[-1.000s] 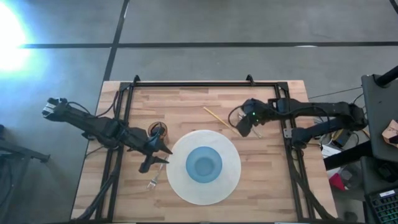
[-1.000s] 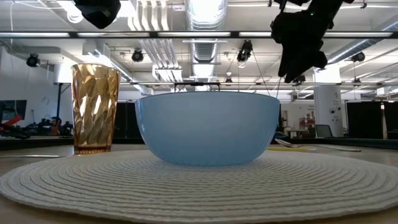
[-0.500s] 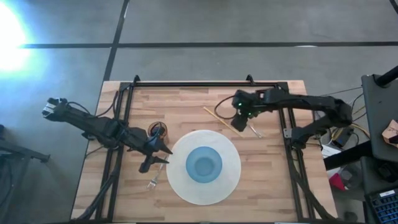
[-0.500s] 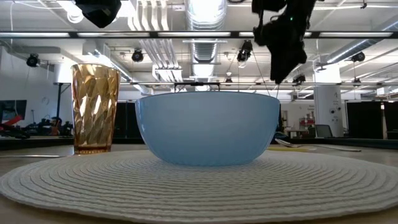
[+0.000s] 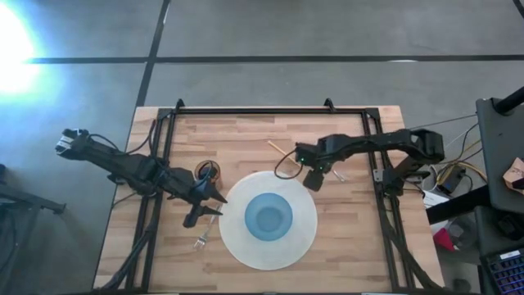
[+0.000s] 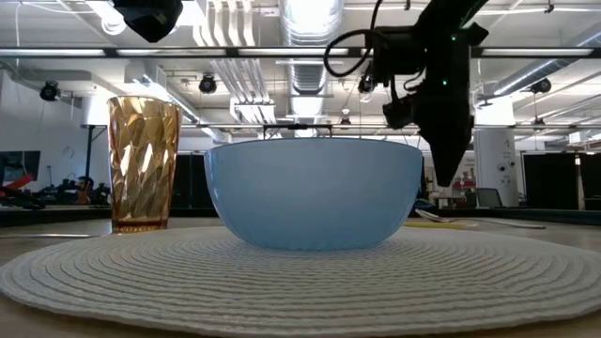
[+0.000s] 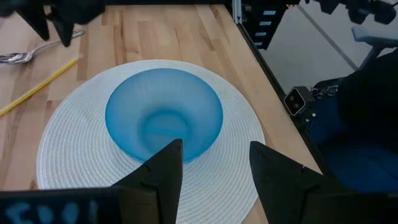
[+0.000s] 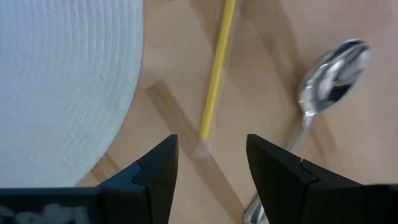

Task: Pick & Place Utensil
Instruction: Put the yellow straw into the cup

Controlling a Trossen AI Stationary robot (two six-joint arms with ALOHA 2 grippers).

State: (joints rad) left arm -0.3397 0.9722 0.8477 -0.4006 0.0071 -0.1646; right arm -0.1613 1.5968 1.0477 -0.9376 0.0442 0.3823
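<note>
Right tool (image 5: pixel 313 179) dropped lower, swung nearer round mat (image 5: pixel 307 238) edge since half second back; elbow folded, forearm reaching across table (image 5: pixel 246 135).

Yellow chopstick (image 8: pixel 216 73): long axis runs straight ahead of right tool, near end between open, empty fingers (image 8: pixel 158 167). Spoon (image 8: pixel 326 87) just beside, bowl away from tool, handle cut off by finger.

In high view tool hides most of spoon, part of chopstick.

Left tool (image 5: pixel 202 211) open, empty, beside amber cup (image 6: pixel 142 161), facing blue bowl (image 7: pixel 163 113). Fork (image 5: pixel 201 238) just below it.
</note>
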